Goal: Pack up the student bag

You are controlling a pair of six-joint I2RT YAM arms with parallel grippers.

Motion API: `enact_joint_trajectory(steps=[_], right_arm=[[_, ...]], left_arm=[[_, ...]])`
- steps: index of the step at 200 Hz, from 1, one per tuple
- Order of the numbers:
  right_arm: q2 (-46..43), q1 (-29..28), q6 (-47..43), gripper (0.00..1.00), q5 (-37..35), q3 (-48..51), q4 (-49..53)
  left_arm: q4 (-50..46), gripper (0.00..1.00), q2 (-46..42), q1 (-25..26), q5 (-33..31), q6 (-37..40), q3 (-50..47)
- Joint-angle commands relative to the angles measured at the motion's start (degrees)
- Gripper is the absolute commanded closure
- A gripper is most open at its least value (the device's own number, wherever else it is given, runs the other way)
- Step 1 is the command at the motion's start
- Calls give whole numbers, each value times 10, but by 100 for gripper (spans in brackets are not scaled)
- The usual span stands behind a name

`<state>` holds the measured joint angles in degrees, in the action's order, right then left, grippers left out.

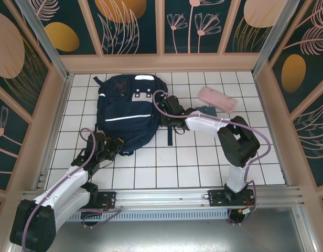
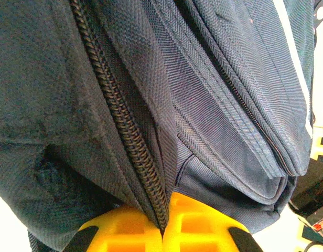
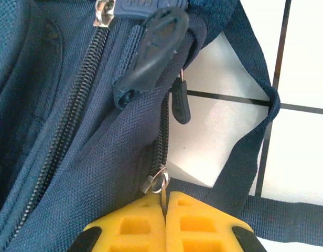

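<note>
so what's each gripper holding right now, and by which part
The left gripper pinches the student bag at its zipper track. The right gripper pinches the bag's metal zipper pull.

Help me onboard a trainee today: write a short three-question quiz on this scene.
1. True or false: the pink pencil case lies inside the backpack.
2. The right claw is shut on: A a book; B a metal zipper pull; C the pencil case.
3. What does the shut left claw pinch?
Key: 1 false, it lies outside; 2 B; 3 the backpack's zipper teeth.
</note>
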<state>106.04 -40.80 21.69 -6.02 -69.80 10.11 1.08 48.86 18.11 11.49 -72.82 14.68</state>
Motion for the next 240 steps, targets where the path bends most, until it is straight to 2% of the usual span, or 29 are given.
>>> enact_joint_trajectory(steps=[1, 36, 44, 51, 57, 76, 93, 112, 132, 136, 145, 155, 166, 177, 195, 216, 240], right_arm=[[28, 39, -13, 100, -96, -38, -23], [17, 43, -42, 100, -85, -24, -26], [0, 42, -44, 100, -70, -9, -27], [-16, 41, -48, 100, -43, 7, -25], [-33, 39, -50, 100, -20, 20, -20], [-92, 31, -47, 100, 48, 89, -21], [-143, 19, -35, 100, 77, 147, -15], [-187, 3, -23, 100, 95, 193, -6], [-208, -3, -4, 100, 83, 209, 17], [-209, -3, 0, 95, 75, 207, 25], [-209, -1, 9, 74, 55, 198, 44], [-213, 0, 17, 55, 18, 187, 67], [-225, 3, 19, 43, 4, 176, 77], [-243, 14, 22, 37, 17, 173, 69], [-264, 44, 27, 34, 86, 169, 36], [-244, 86, 43, 34, 166, 144, 8], [-176, 118, 53, 44, 222, 87, 9]], left_arm=[[-69, 100, -7, -6, -31, 24, 9], [-87, 100, -16, -7, -28, 31, 27], [-93, 85, -19, -7, -24, 37, 35], [-104, 65, -20, -7, -21, 47, 46], [-117, 53, -21, -6, -19, 56, 55], [-165, 35, -28, -6, -28, 84, 90], [-207, 28, -33, -7, -43, 111, 118], [-238, 24, -26, -7, -48, 144, 151], [-248, 23, -13, -7, -47, 174, 179], [-247, 22, -10, -7, -46, 180, 185], [-243, 22, -2, -7, -45, 195, 196], [-239, 21, 7, -7, -44, 210, 209], [-233, 21, 19, -7, -41, 227, 224], [-228, 20, 31, -6, -40, 238, 237], [-225, 20, 48, -2, -46, 249, 257], [-223, 20, 70, 19, -64, 254, 276], [-223, 22, 109, 70, -103, 254, 302]])
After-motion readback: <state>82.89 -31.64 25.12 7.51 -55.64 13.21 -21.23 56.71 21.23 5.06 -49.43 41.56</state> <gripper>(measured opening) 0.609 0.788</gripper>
